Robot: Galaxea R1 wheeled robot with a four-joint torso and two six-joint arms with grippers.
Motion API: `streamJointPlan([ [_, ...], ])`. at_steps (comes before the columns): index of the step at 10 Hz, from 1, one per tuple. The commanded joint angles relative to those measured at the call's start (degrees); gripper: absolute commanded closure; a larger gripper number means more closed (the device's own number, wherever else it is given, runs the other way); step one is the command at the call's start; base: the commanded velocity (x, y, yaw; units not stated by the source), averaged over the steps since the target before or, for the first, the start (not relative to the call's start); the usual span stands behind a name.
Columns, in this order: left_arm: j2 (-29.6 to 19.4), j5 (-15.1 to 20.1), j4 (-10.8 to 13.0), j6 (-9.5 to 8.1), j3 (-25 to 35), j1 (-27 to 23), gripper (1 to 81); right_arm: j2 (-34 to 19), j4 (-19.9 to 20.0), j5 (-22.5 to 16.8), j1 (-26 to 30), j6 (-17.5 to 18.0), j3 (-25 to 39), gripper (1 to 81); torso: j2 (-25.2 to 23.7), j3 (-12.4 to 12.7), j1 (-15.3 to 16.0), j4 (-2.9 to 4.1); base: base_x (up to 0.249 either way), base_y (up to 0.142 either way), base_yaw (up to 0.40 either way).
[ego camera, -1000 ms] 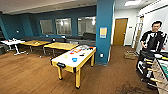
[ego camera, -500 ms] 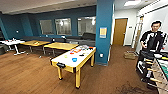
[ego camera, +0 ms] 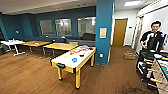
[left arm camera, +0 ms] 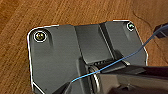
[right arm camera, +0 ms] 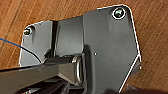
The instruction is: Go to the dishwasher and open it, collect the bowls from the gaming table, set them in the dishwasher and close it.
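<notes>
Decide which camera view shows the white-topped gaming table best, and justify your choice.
The head view: the gaming table stands whole on the wooden floor, yellow legs and small items on top visible. Both wrist views look down at floorboards past the robot's own plate, with no table.

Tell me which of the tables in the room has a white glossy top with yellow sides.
The gaming table, nearest the camera beside the blue pillar; the two tables behind it have plain yellow tops.

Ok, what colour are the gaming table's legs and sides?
Yellow, under a glossy white top; the gaming table shows best in the head view.
</notes>
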Motion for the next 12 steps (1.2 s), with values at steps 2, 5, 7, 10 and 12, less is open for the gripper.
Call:
streamJointPlan([
  [2,-0.24,2.27,0.15,-0.06,0.00,-3.06,1.0,0.29,-0.38,-2.69,3.37,-0.02,0.03,1.0,-0.04,0.00,0.10,0.00,0.108,0.000,0.000],
  [5,-0.24,2.27,-0.12,-0.06,-0.08,-3.06,1.0,0.29,-0.38,-2.69,3.46,-0.02,0.12,1.0,0.02,-0.02,0.15,0.00,0.113,0.000,0.000],
  [7,-0.33,2.27,-0.21,-0.06,0.00,-3.05,1.0,0.29,-0.38,-2.69,3.46,-0.11,0.12,1.0,0.02,-0.02,0.15,0.00,0.113,0.033,0.000],
  [10,-0.32,2.27,-0.21,-0.06,-0.08,-3.06,1.0,0.29,-0.39,-2.78,3.46,-0.20,0.03,1.0,0.02,-0.02,0.15,0.00,0.113,0.075,0.000],
  [12,-0.33,2.27,-0.03,-0.06,-0.08,-3.06,1.0,0.29,-0.39,-2.78,3.46,-0.20,0.03,1.0,0.02,-0.02,0.17,0.00,0.122,0.077,0.000],
])
